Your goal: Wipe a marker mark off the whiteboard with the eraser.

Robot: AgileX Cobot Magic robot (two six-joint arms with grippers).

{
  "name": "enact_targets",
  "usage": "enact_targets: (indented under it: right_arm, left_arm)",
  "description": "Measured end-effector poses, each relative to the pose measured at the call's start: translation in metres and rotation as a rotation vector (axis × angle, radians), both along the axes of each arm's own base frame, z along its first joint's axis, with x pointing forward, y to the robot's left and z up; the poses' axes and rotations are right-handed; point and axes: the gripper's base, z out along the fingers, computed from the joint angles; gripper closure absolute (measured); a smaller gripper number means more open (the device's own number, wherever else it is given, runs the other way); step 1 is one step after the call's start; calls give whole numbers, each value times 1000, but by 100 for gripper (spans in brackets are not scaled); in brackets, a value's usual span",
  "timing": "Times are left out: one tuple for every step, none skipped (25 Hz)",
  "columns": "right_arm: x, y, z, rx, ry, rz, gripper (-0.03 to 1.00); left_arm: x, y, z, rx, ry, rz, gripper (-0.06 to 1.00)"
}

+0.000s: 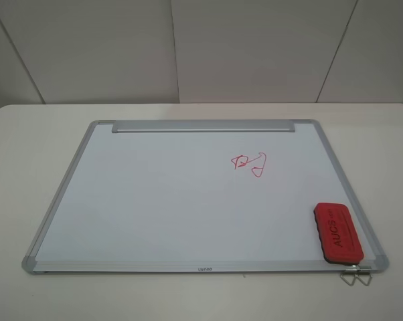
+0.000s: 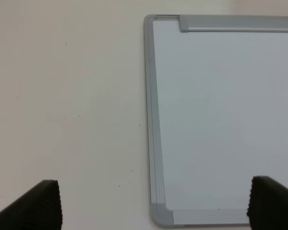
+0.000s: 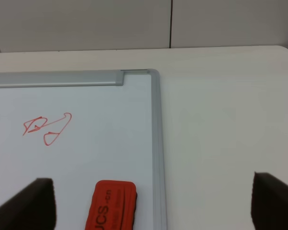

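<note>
1. Nothing has been picked up yet, as I read it: the eraser (image 1: 339, 233) lies untouched on the whiteboard (image 1: 154, 200), so I am at the approach step.
2. The eraser sits at the board's near right corner, just inside the right frame rail, felt side down and lettering up.
3. Its long axis runs roughly along that right rail, tilted slightly, one short end toward the near edge and the other toward the far edge with the silver strip.
4. The only red mark (image 1: 250, 163) I can see, small triangles and a loop, lies right of the board's centre, well apart from the eraser.
5. The right gripper (image 3: 151, 203) is spread wide, empty, held back short of the board's near edge; the left gripper (image 2: 153, 203) is also wide, and held back short of the board.
6. Next I would lower the right gripper and close across the eraser's short width.
</note>
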Motion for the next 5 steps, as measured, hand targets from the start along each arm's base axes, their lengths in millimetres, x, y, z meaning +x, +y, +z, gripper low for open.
enact_targets:
  right_arm:
    - [0,0,0,0,0,0,23]
    - [0,0,0,0,0,0,23]
    - [0,0,0,0,0,0,23]
    - [0,0,0,0,0,0,23]
    - [0,0,0,0,0,0,23]
  left_arm:
    - [0,0,0,0,0,0,17]
    - [0,0,0,0,0,0,17]
    - [0,0,0,0,0,0,17]
    - [0,0,0,0,0,0,17]
    - [0,0,0,0,0,0,17]
